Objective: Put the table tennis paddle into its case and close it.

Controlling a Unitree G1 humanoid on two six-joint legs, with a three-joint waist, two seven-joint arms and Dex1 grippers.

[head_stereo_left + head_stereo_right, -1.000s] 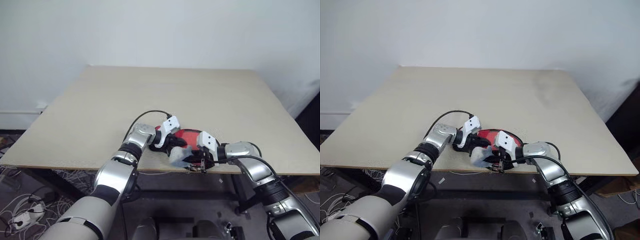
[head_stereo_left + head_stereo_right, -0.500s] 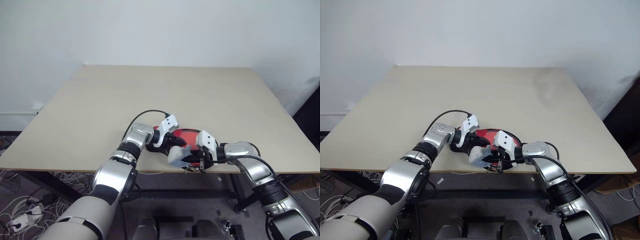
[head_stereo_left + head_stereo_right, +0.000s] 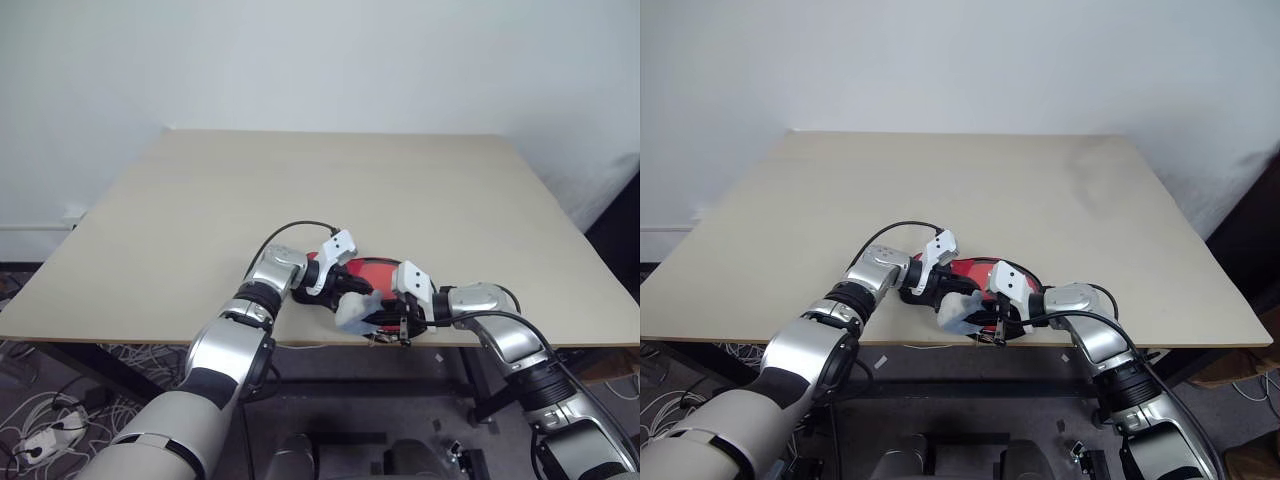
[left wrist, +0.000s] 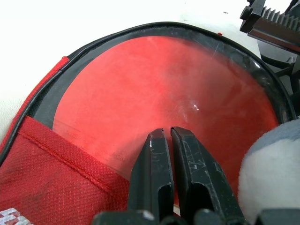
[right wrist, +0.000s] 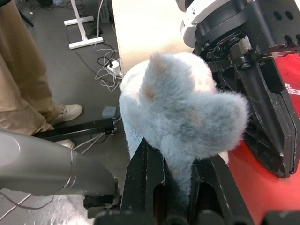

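Grippers meet at the near edge of the beige wooden table [image 3: 200,210], over the paddle-shaped soft case [image 4: 70,117] with its black zipper edging, clear plastic window and red fabric panel. This case lies flat on the table close to that edge, and the round red rubber face of the table tennis paddle [image 4: 154,93] shows through the clear window, so the blade sits inside the case; its handle cannot be made out.

In the left wrist view, the left gripper [image 4: 168,133] has its 2 black fingers pressed together with only a hairline gap, nothing between them, and their tips rest on or just above the clear window over the red blade. From the head views it reaches in from the left, angled down toward the case.

Coming in from the right, the right gripper [image 5: 169,161] is clamped on a fluffy pale grey-blue plush tuft [image 5: 183,112], which bulges out above the 2 black fingers. That tuft sits just beside the left gripper, at the table's near edge and over the case.

Beyond the table edge, the right wrist view catches a person's tan trouser leg [image 5: 18,79] and white shoe [image 5: 65,112] on the grey floor [image 5: 70,70], along with loose cables.
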